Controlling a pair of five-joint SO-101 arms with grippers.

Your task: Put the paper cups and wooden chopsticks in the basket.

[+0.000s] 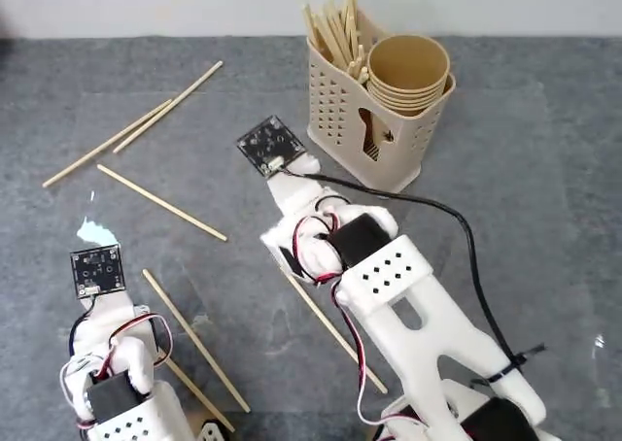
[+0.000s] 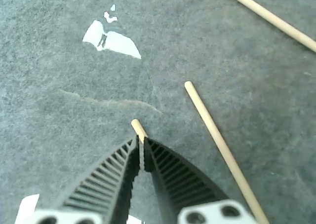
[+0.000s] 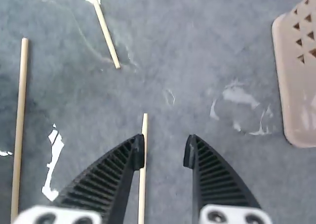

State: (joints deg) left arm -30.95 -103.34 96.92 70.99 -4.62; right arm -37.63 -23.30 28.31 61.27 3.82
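Note:
The beige basket (image 1: 374, 120) stands at the back with a stack of paper cups (image 1: 408, 67) and several chopsticks (image 1: 335, 28) in it. In the left wrist view my left gripper (image 2: 143, 157) is shut on a chopstick (image 2: 139, 130) whose tip pokes out past the fingertips, low over the table. A second chopstick (image 2: 219, 145) lies beside it. My right gripper (image 3: 164, 152) is open just above the table. A chopstick (image 3: 143, 135) lies along the inner edge of one finger. The basket's corner (image 3: 298, 71) is off to its side.
More loose chopsticks lie on the grey table: a pair (image 1: 146, 120) at the back left, one (image 1: 160, 203) in the middle left, one (image 1: 194, 339) near the left arm, and one (image 1: 340, 339) running under the right arm. A black cable (image 1: 466, 256) trails from the right arm.

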